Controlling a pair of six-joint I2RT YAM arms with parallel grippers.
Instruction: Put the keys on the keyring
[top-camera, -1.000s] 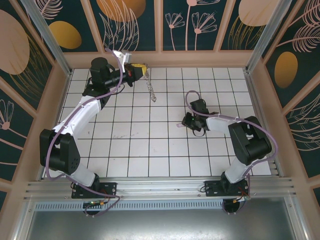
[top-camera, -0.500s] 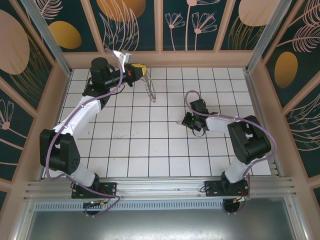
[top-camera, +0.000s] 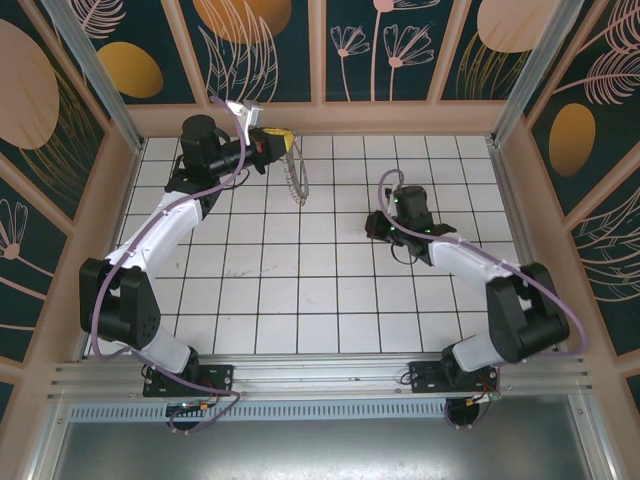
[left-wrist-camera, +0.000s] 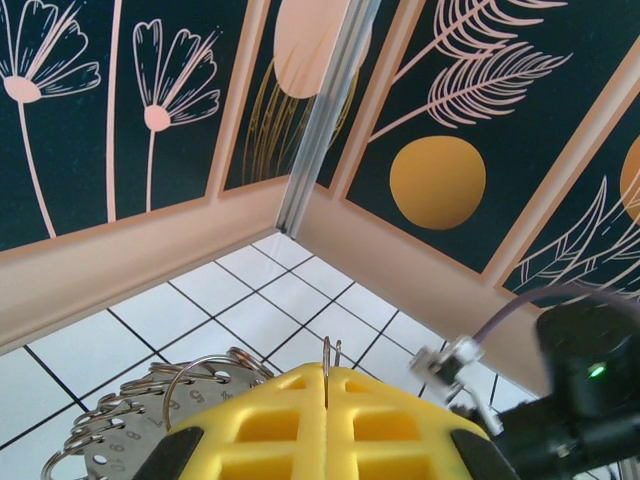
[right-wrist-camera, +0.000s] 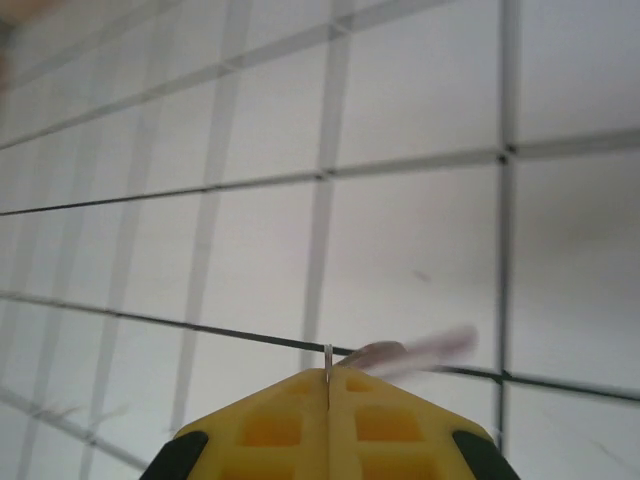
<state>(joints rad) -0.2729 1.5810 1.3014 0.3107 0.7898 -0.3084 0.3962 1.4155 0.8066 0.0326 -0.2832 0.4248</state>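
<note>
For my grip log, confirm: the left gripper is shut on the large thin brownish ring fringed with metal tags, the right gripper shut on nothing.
Wrong on the right gripper: the right wrist view shows it shut on the tiny silvery key with a pale lilac tag. The left gripper does grip the brownish ring.

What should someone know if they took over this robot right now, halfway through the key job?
Left gripper: shut on the keyring, holding it up near the far wall, a little left of the middle, the ring dangling below the fingers.
Right gripper: shut on the key, which sticks out to one side of the fingertips, blurred, above the tiled floor.
Done: each arm has its piece in its grip.
Left: the two grippers are well apart in the top view. The key has to be brought over to the ring and threaded on. It is not on yet.
</note>
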